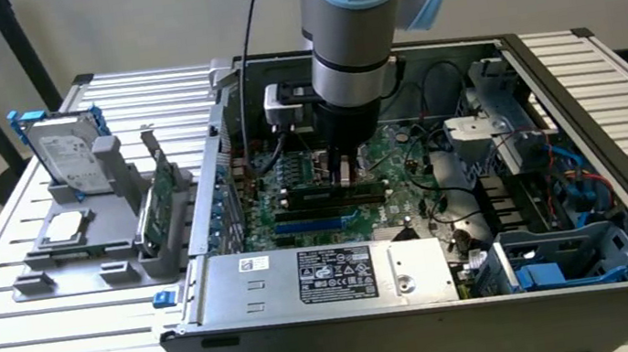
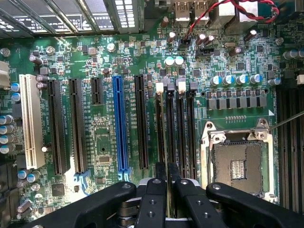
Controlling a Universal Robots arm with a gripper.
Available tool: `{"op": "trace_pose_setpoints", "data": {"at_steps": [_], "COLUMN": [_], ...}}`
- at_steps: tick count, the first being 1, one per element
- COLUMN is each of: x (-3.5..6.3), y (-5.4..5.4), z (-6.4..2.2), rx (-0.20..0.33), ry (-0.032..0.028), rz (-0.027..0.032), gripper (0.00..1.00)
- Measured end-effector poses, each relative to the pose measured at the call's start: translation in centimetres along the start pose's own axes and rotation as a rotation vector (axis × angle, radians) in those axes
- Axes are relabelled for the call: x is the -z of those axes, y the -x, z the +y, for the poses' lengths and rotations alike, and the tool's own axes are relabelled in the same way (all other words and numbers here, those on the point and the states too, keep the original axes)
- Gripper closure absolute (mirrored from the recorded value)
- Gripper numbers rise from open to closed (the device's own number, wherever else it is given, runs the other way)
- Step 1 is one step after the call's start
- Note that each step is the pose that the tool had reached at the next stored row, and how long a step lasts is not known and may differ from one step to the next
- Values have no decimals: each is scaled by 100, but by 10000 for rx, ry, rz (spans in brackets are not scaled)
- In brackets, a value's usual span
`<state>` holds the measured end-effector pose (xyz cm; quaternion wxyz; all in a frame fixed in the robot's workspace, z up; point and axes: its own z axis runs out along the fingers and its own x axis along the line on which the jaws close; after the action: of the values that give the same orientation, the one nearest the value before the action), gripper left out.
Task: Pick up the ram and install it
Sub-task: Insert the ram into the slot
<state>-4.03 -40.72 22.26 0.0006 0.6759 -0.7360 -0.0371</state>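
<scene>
Two fingers pinch the ram, labels unreadable.

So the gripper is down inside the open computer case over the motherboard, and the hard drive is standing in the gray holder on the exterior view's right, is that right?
Not quite. The exterior view shows the hard drive standing in the gray holder on that view's left, outside the open computer case. The gripper is indeed down inside the case over the motherboard.

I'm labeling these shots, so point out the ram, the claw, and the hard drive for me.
ram (image 1: 330, 198): exterior view, its top edge in the motherboard slot.
claw (image 2: 167, 183): wrist view, midway between the fingertips.
hard drive (image 1: 70, 155): exterior view, its silver face.
</scene>
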Motion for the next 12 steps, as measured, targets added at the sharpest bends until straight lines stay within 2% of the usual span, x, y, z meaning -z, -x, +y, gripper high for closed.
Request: {"op": "trace_pose_setpoints", "data": {"at_steps": [5, 6, 7, 12], "x": [-2, -1, 6, 125], "y": [0, 0, 0, 6], "z": [0, 0, 0, 7], "rx": [0, 0, 0, 1], "ry": [-1, -1, 0, 1], "rz": [-2, -3, -1, -6], "gripper": [84, 78, 78, 78]}}
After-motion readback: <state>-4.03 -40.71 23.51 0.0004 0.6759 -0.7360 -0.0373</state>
